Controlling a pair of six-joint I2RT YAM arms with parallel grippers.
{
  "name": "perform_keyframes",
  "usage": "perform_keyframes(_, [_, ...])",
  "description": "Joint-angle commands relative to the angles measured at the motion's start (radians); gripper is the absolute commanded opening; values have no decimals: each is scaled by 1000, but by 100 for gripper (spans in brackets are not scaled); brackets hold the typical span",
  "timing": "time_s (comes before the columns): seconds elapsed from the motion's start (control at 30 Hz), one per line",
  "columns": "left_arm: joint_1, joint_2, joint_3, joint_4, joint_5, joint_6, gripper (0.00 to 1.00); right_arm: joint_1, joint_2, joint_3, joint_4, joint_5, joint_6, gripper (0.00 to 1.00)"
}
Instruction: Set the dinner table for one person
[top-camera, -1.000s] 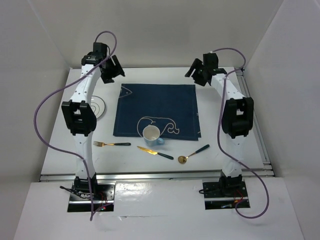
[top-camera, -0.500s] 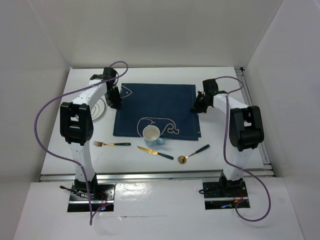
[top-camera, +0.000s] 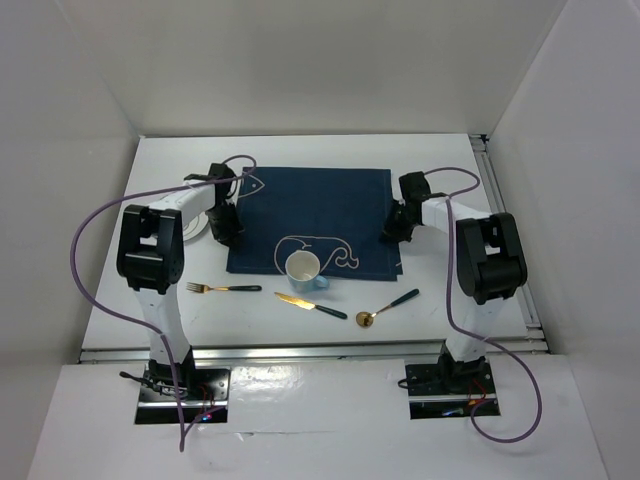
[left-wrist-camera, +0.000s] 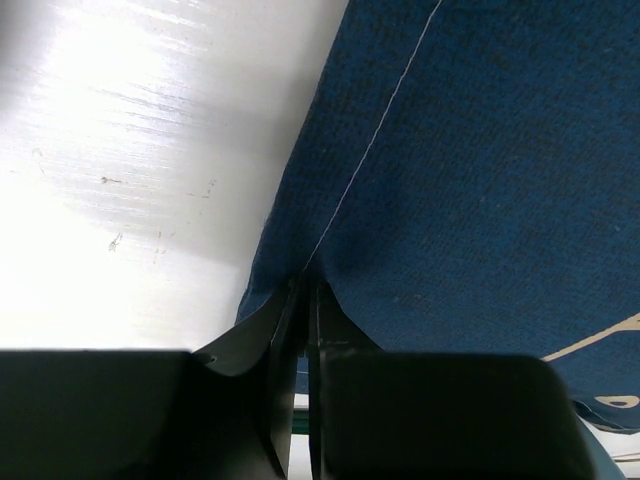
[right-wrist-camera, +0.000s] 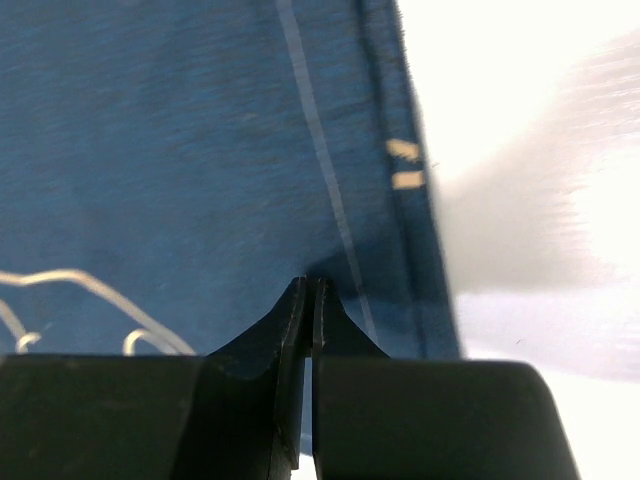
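Note:
The navy placemat (top-camera: 315, 220) with whale drawings lies flat on the white dinner table (top-camera: 440, 290). My left gripper (top-camera: 228, 226) is down at its left edge. In the left wrist view the left gripper (left-wrist-camera: 305, 288) is shut, pinching the placemat (left-wrist-camera: 470, 180) where it meets the table (left-wrist-camera: 150, 200). My right gripper (top-camera: 397, 228) is at the right edge. In the right wrist view the right gripper (right-wrist-camera: 306, 285) is shut on a puckered bit of the placemat (right-wrist-camera: 180, 150) just inside its hem. A light-blue cup (top-camera: 303, 268) stands on the mat's near edge.
A white plate (top-camera: 196, 222) sits left of the mat, partly behind the left arm. Near the front lie a gold fork (top-camera: 222, 289), a knife (top-camera: 310, 305) and a spoon (top-camera: 386, 308), all dark-handled. A metal rail (top-camera: 310, 347) runs along the front edge.
Both arms came down from above the table's far side to the placemat's left and right edges. Both grippers went from open to shut on the cloth.

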Motion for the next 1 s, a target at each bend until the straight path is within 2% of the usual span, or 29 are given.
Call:
perform_keyframes(0.0, [-5,-4,-28,20,-1,-29,17,2,48,48,-15,58,-14,0])
perform_keyframes(0.13, [-14,7,-28,-3,-35,-40,16,2,60,61,-24,76,-14,0])
perform_keyframes(0.33, [-23,-58,-39,-12,-53,-40,16,2,60,108,-49,90,-25,0])
perform_keyframes(0.5, [-33,-95,4,-61,-99,-40,22,11,-53,176,-86,35,-34,3])
perform_keyframes(0.53, [-33,-95,18,-84,-99,-40,23,11,-79,197,-95,22,-34,6])
perform_keyframes(0.57, [-33,-117,47,-93,-113,-40,23,21,-107,206,-95,1,-43,16])
perform_keyframes(0.67, [-33,-151,90,-127,-122,-40,28,40,-202,228,-95,-62,-78,35])
perform_keyframes(0.7, [-33,-177,99,-127,-131,-40,32,74,-240,228,-95,-76,-89,47])
perform_keyframes(0.73, [-33,-191,113,-139,-131,-49,34,99,-257,237,-104,-85,-101,53])
perform_keyframes(0.83, [-33,-248,127,-170,-154,-49,39,226,-290,237,-132,-85,-152,68])
perform_keyframes(0.87, [-33,-263,141,-170,-166,-49,45,258,-300,237,-132,-73,-163,72])
perform_keyframes(0.97, [-33,-329,161,-196,-177,-49,47,375,-291,225,-170,-73,-184,84])
